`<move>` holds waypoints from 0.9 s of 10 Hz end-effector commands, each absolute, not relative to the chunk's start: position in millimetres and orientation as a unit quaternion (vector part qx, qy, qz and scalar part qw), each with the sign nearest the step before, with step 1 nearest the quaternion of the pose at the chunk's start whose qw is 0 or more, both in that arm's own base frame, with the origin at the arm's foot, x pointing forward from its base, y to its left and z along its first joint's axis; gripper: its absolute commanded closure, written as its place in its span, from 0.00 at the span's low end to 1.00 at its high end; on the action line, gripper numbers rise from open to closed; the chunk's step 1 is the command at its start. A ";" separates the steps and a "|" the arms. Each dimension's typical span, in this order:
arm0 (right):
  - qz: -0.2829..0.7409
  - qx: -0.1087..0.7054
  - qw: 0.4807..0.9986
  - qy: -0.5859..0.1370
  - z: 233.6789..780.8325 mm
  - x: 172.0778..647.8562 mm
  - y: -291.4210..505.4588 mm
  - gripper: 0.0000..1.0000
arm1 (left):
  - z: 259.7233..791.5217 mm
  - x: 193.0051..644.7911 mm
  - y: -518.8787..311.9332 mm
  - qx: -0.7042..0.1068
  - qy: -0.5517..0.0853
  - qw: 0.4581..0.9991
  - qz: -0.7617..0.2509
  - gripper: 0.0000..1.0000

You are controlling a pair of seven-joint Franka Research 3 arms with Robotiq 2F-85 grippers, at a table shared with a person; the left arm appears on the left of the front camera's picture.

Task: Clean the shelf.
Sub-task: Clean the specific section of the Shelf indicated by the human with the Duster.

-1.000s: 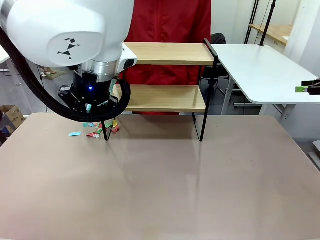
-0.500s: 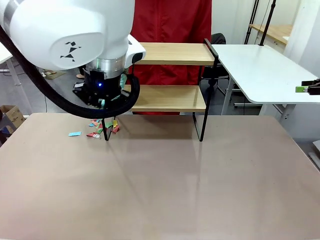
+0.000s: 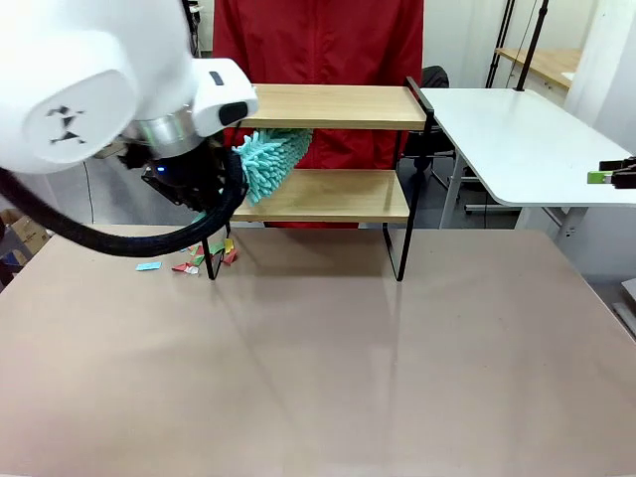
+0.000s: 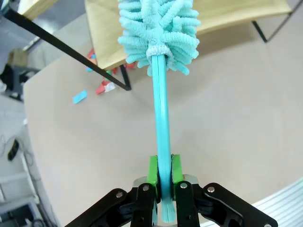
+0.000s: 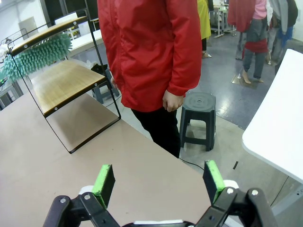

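Note:
The shelf (image 3: 328,106) stands at the table's far side, two light wooden boards in a thin black frame. My left gripper (image 3: 214,179) is at its left end, shut on the handle of a teal fluffy duster (image 3: 268,159). The duster's head lies between the two boards, over the lower board's left end. In the left wrist view the green pads (image 4: 152,171) clamp the duster's handle (image 4: 161,118), and the duster's head (image 4: 158,28) is over the lower board (image 4: 106,42). My right gripper (image 5: 158,182) is open with nothing in it, off to the table's right, facing the shelf (image 5: 61,80).
Coloured paper scraps (image 3: 199,258) lie on the table by the shelf's front left leg. A person in a red jacket (image 3: 318,40) stands behind the shelf. A white side table (image 3: 517,139) stands at the right, with a dark stool (image 5: 199,106) near it.
My left arm has turned and moved a little right. The duster's head has come into view from behind the gripper and now lies between the boards. The right gripper has not moved.

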State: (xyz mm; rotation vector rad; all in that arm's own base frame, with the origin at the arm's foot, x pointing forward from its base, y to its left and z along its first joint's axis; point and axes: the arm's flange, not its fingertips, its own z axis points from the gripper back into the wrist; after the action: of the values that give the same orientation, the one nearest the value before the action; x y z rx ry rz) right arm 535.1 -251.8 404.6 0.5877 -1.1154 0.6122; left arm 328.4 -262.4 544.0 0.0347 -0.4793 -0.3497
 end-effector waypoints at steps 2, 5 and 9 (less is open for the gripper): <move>0.283 0.269 0.764 -0.513 406.2 534.4 -250.0 0.00 | 554.0 318.4 -215.0 -0.022 -0.243 0.932 -0.269 0.87; 0.283 0.269 0.764 -0.513 406.2 534.4 -250.0 0.00 | 554.1 321.0 -182.6 -0.060 -0.236 0.888 -0.390 0.87; 0.283 0.269 0.764 -0.513 406.2 534.4 -250.0 0.00 | 573.6 327.4 -149.4 -0.046 -0.181 0.838 -0.513 0.87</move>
State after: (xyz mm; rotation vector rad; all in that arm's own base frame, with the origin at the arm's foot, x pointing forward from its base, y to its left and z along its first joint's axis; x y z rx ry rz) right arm 535.2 -251.6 404.6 0.5880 -1.1153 0.6124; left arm 325.9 -160.6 559.7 -0.0989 -0.4165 -1.0346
